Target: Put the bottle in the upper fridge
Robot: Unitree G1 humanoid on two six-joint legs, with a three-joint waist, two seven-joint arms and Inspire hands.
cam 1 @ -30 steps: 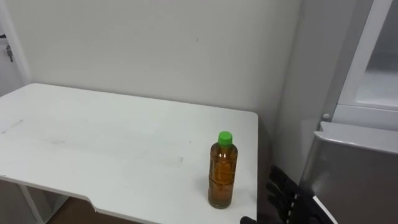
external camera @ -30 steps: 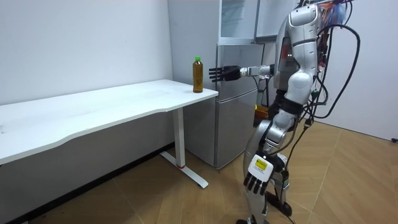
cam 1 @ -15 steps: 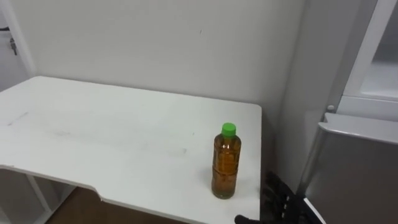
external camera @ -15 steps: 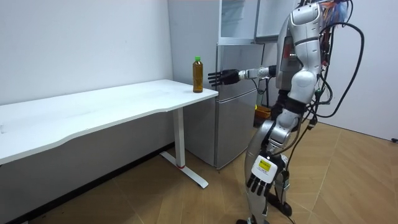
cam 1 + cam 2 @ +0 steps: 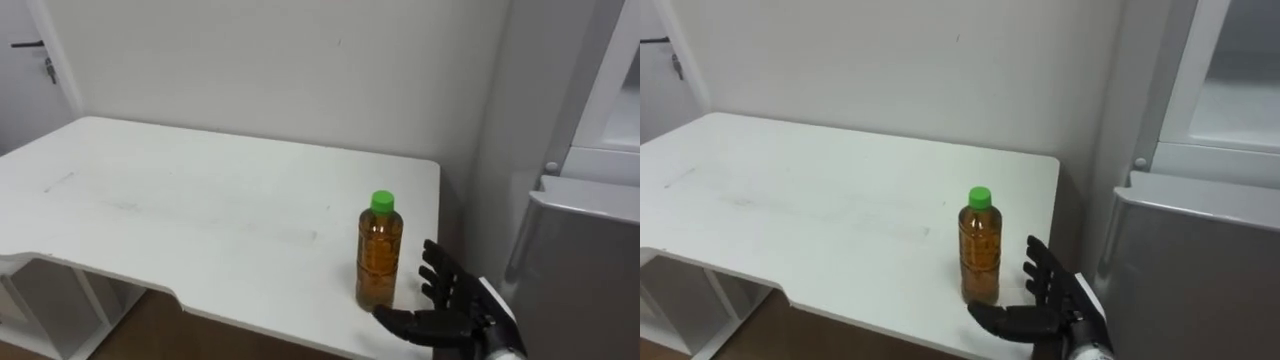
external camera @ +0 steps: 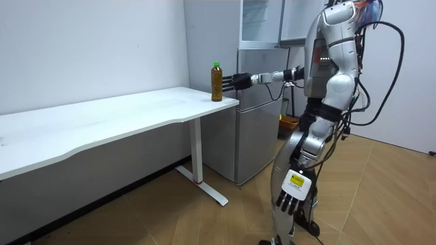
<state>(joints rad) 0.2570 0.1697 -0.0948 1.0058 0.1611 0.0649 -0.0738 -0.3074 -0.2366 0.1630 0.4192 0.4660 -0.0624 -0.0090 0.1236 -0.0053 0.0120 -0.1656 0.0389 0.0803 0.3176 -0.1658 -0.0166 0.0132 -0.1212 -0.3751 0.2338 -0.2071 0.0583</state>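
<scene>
Left hand [image 6: 291, 198] hangs by the robot's leg, fingers loose and straight, idle. The robot stands at the table's end, beside the fridge, with its right arm stretched out level toward the bottle.

Right hand [image 5: 452, 304] is low at the table's corner, fingers spread and straight, thumb reaching forward under the bottle's right side. It grips nothing. The thumb tip is at the bottle's base; whether it touches is hard to tell from the head views.

Bottle [image 5: 381, 252] stands upright near the right edge of the white table [image 5: 200, 215], brown liquid inside, green cap on, not yet lifted. The rest of the tabletop around it is bare.

Step in hand, by my reading, is closing in for the grasp. To do it well:
- raise the hand so the palm meets the bottle's middle, not the base;
- bring the thumb round one side and the fingers round the other before curling;
- close slowly, since a nudge from spread fingers could tip it or push it along the top;
- lift straight up before swinging right.

Beyond, the fridge [image 5: 585, 270] stands just right of the table. Its upper compartment [image 6: 262, 20] sits above the grey lower door, well above bottle height, so the carry calls for a firm hold.
</scene>
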